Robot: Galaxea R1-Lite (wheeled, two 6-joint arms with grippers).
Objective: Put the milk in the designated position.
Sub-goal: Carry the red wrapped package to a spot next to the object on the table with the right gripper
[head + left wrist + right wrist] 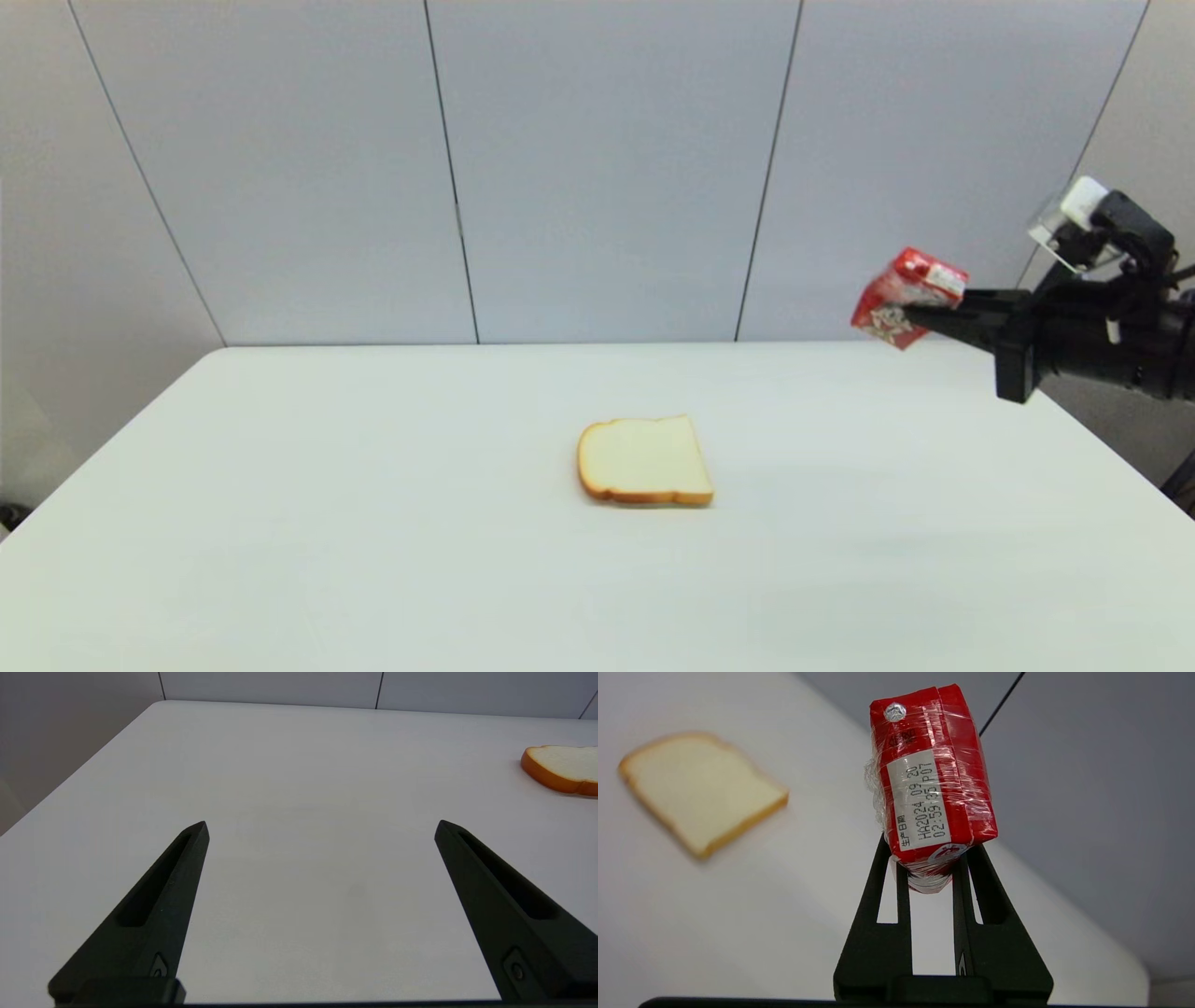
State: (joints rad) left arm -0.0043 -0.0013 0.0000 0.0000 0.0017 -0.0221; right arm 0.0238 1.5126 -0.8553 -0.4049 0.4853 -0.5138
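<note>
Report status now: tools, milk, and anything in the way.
Right tool shut on milk, held above table's far right. Left tool open, empty. Bread mid-table.

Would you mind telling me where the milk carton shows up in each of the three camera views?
Head view: the milk is at far right, held tilted in the air by the right gripper.
Left wrist view: not in it; only the open left gripper over the table and part of the bread slice.
Right wrist view: the milk fills the centre, between the fingers.
Shared landmark: the bread slice.

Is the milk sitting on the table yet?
No, the milk is held in the air by the right gripper, tilted, above the far right part of the table, well away from the bread slice.
</note>
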